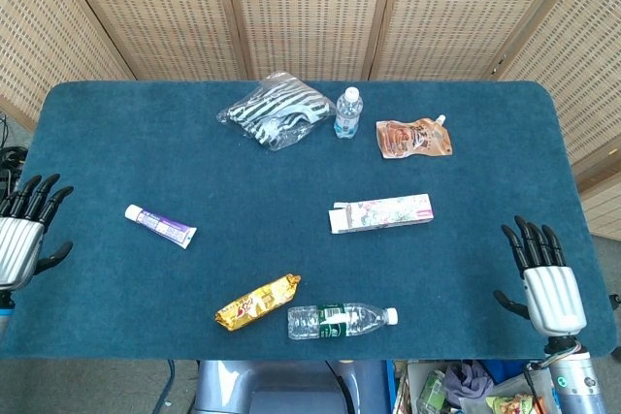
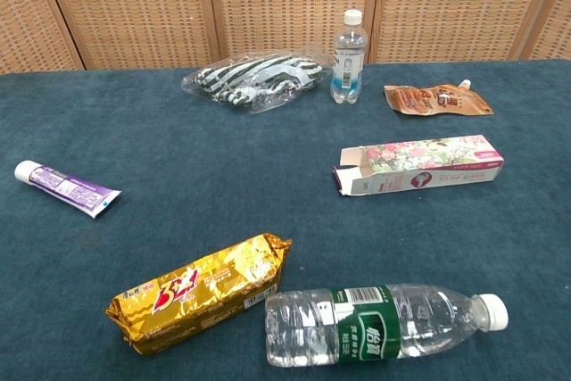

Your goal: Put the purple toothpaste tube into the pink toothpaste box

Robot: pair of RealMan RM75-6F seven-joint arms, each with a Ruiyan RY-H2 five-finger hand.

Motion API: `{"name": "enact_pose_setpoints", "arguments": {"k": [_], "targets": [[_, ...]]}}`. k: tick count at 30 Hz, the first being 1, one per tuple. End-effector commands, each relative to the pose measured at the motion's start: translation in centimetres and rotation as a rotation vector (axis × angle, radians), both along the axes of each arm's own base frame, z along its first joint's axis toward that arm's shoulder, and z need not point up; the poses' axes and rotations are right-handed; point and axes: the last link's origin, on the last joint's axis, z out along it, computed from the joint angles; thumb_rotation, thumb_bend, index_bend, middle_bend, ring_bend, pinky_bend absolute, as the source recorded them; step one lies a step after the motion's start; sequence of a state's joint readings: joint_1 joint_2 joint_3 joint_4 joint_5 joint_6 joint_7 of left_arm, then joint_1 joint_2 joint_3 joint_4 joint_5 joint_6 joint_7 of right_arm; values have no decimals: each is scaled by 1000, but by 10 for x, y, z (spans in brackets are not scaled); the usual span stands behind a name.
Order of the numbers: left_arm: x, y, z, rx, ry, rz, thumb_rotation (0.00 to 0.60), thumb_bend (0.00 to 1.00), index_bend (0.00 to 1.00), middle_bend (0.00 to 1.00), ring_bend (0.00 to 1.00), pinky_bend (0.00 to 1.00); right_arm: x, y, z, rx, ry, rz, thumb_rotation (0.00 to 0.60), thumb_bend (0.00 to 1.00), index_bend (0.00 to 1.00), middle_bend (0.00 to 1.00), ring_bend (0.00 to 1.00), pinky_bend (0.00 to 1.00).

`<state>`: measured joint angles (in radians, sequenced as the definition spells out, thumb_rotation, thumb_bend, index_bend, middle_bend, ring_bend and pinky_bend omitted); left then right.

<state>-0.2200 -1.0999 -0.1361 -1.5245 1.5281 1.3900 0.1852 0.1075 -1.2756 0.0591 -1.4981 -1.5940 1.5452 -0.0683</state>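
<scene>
The purple toothpaste tube [image 1: 160, 226] [image 2: 66, 188] lies flat on the left part of the blue table, white cap pointing left. The pink toothpaste box [image 1: 380, 212] [image 2: 419, 165] lies right of centre, its left end flap open. My left hand [image 1: 23, 231] hovers at the table's left edge, well left of the tube, fingers spread and empty. My right hand [image 1: 541, 276] hangs at the near right corner, fingers spread, holding nothing. Neither hand shows in the chest view.
A gold snack bar [image 1: 257, 302] and a lying water bottle [image 1: 342, 320] sit near the front edge. At the back are a zebra-striped bag [image 1: 274, 110], a small upright bottle [image 1: 347, 112] and a brown pouch [image 1: 413, 138]. A wicker screen stands behind the table.
</scene>
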Motion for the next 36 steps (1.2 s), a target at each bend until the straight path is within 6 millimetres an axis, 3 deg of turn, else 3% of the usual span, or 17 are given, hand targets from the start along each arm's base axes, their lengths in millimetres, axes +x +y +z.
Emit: {"name": "enact_pose_setpoints", "arguments": {"k": [1,15,21,36], "targets": [[-6,23,3,-36,67,44,600,242,231,161,102,216,0,0,0,0,1,0,600,5,27,0,0,0],[-23,77,-28,-140,212,158,600,242,308,224,152,250,-2,-2,-2,5,8,-10,600,5,26,0,0,0],[-19,94,-50,-205,231,178,600,242,313,225,153,250,-3,-2,-2,2,6,-16,600,5,26,0,0,0],[-7,110,-100,-308,327,173,600,242,330,233,154,250,-6,-4,0,-7,0,-26,600,5,26,0,0,0]]}}
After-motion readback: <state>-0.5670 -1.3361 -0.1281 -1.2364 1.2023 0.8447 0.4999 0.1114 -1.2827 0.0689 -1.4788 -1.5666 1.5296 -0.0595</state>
